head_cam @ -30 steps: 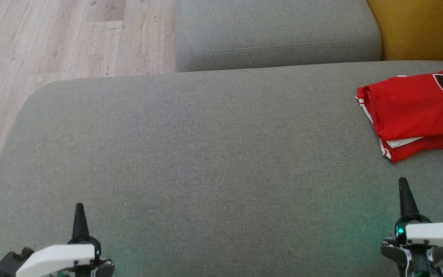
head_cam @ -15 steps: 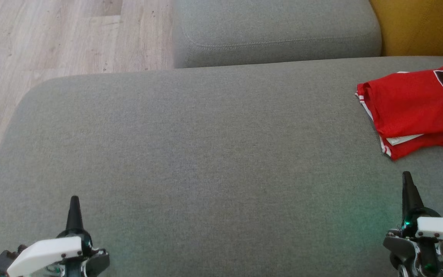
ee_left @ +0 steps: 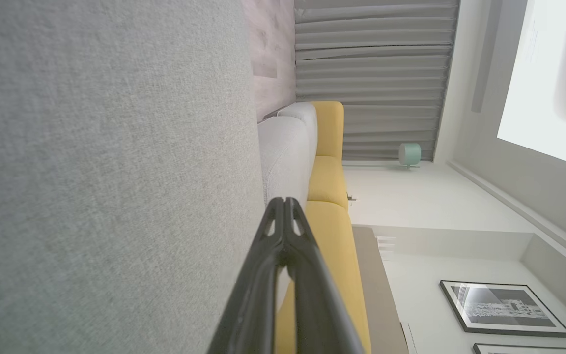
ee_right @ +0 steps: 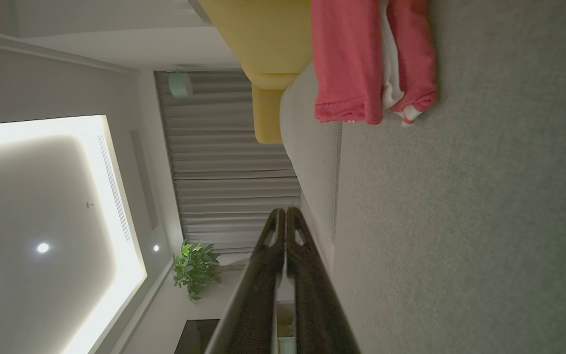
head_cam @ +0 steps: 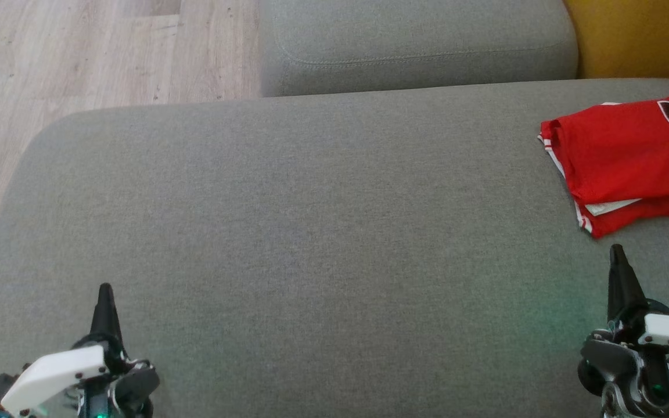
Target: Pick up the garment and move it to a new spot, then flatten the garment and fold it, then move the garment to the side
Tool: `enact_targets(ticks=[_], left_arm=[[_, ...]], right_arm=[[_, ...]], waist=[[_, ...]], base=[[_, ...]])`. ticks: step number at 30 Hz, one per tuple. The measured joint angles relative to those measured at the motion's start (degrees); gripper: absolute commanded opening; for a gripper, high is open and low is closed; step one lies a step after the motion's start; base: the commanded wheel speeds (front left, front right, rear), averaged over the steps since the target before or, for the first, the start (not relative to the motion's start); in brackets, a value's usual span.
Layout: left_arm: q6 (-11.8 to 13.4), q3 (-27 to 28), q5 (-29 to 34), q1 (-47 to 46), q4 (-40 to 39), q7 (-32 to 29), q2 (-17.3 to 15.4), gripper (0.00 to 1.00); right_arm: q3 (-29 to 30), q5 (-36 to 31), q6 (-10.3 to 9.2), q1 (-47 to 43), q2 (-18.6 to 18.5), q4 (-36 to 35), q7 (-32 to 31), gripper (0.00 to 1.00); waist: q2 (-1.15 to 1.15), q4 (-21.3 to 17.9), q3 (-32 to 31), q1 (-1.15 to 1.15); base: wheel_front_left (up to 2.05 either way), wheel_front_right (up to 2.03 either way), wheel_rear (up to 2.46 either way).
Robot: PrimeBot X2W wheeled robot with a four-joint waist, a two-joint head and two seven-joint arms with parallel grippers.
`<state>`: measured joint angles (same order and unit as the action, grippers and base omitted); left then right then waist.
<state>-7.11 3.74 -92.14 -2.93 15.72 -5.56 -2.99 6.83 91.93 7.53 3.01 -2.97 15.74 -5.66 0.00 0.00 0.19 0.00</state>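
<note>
Closest in, the left end effector (head_cam: 105,295) and right end effector (head_cam: 618,255) hovered over the grey seat cushion (head_cam: 311,232)'s front edge, their bodies cut off at the bottom of the frame. Both had their fingers pinched together on nothing, which was plain in the wrist views too. Out at the cushion's far right corner lay the folded red garment (head_cam: 619,157), chopped by the frame edge, so its black number was only half readable. The right wrist view gave its stacked edge, with a white layer peeking out. Past the cushion: a second cushion (head_cam: 416,40), wood floor (head_cam: 79,52) and yellow upholstery (head_cam: 636,35).
</note>
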Motion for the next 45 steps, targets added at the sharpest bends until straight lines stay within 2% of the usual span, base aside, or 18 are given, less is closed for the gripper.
enact_targets(ticks=[45], left_arm=[[0.0,0.2,-0.3,-0.4,0.0,-0.4,0.1,0.0]], right_arm=[[0.6,0.3,0.0,0.0,0.2,0.1,-0.2,0.0]], waist=[[0.0,0.0,0.0,0.0]], base=[[0.0,0.0,0.0]])
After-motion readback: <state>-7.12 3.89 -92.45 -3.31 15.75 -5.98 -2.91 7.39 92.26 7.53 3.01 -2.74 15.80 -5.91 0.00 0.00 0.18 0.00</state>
